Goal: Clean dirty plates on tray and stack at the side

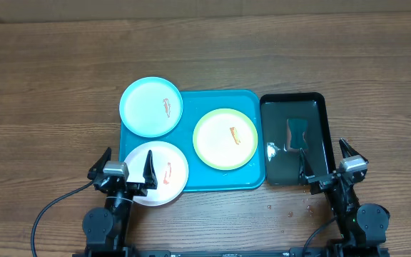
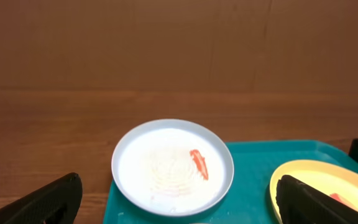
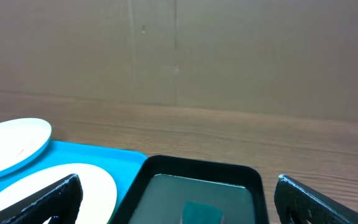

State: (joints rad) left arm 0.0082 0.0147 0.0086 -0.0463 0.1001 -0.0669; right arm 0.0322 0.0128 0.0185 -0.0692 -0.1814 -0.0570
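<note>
teal tray (image 1: 252,180) has three smeared plates (image 1: 225,138) on it, black tray (image 1: 320,107) holds water and a teal block (image 1: 297,133). left gripper (image 1: 125,164) and right gripper (image 1: 327,160) both wide open, empty

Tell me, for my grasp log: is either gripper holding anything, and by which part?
Nothing is held. The left gripper is open by the white plate, the right gripper open by the black tray.

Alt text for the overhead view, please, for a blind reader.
A light blue plate, a yellow-green plate and a white plate, each smeared, sit on a turquoise tray, a black tray of water to its right. The left gripper and right gripper hang open at the near edge.
</note>
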